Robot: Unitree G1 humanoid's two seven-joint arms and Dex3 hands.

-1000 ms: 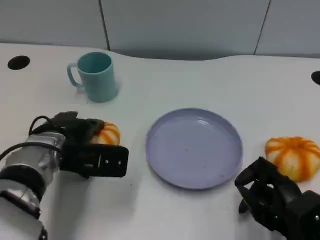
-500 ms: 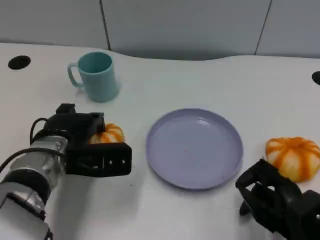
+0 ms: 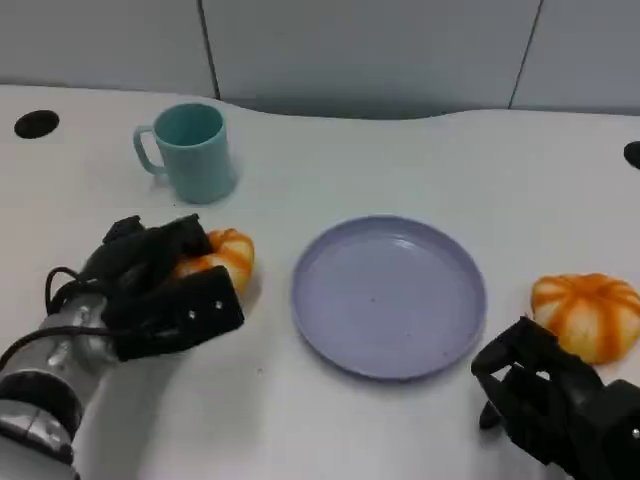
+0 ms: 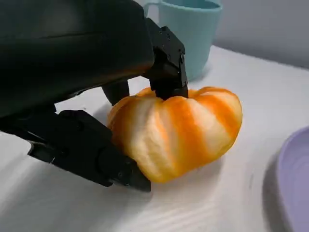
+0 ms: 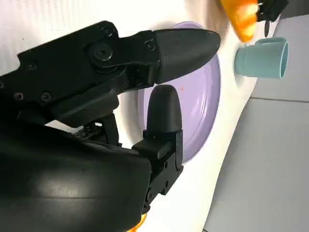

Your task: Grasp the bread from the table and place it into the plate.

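Note:
An orange-and-white striped bread roll (image 3: 224,256) lies on the white table left of the empty lavender plate (image 3: 388,296). My left hand (image 3: 160,288) grips it from the left. In the left wrist view, fingers (image 4: 165,65) press on the top of the roll (image 4: 186,130) while the thumb sits against its lower side, and my left hand (image 4: 72,58) fills the near side. A second striped roll (image 3: 588,314) lies right of the plate. My right hand (image 3: 548,402) rests at the front right, fingers apart and holding nothing, near that roll.
A teal mug (image 3: 190,151) stands behind the left hand, toward the back of the table. In the right wrist view, my right hand (image 5: 96,121) looks across the plate (image 5: 205,108) toward the mug (image 5: 260,58). Dark holes (image 3: 36,124) mark the table's far corners.
My left hand has rolled over and closed its fingers around the left roll, which has shifted slightly to the right. The right hand has stayed put.

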